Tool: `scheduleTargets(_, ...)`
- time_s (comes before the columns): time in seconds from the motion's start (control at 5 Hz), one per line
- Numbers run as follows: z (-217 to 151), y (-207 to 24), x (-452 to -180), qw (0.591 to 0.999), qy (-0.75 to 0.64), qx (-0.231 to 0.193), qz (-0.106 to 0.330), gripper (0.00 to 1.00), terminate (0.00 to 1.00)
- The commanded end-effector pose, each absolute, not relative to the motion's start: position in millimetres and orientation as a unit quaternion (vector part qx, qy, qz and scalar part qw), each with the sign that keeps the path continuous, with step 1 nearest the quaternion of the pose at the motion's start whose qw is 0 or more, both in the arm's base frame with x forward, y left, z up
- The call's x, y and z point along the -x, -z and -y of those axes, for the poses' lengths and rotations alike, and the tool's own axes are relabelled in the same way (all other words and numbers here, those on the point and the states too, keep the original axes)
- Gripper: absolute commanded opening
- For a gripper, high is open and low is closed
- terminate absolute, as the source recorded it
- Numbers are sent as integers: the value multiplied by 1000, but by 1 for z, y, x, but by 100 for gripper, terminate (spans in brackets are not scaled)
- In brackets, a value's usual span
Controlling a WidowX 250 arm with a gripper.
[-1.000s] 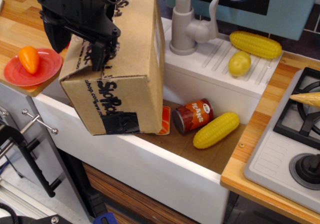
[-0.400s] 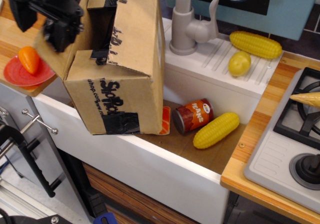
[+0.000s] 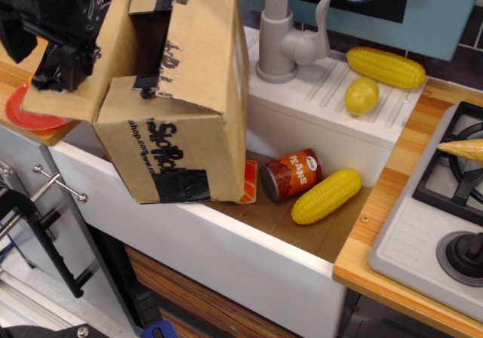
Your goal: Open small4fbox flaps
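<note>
small4fbox [image 3: 181,138], front face: black lettering, partly legible, "shop.co" small, larger "shopro"-like letters below, cut off. bean can [image 3: 292,176]: label reads "beans".

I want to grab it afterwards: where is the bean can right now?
The bean can lies on its side on the sink floor, mid-frame, between the cardboard box and the corn cob.

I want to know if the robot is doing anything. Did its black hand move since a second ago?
Yes. The gripper has swung left, away from the faucet, from over the box to over the red plate, pulling a flap outward.
</note>
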State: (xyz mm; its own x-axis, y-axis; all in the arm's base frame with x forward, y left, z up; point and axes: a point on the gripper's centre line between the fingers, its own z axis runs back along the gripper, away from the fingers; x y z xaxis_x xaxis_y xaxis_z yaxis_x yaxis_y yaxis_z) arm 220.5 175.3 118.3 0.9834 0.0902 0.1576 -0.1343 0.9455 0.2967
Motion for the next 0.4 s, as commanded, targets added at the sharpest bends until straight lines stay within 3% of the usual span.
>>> scheduleTargets(0.0, -192, -111, -221, 982, -50, -148, 110, 100, 0)
scheduleTargets(0.2, -186, -114, -224, 981, -42, -147, 122, 100, 100)
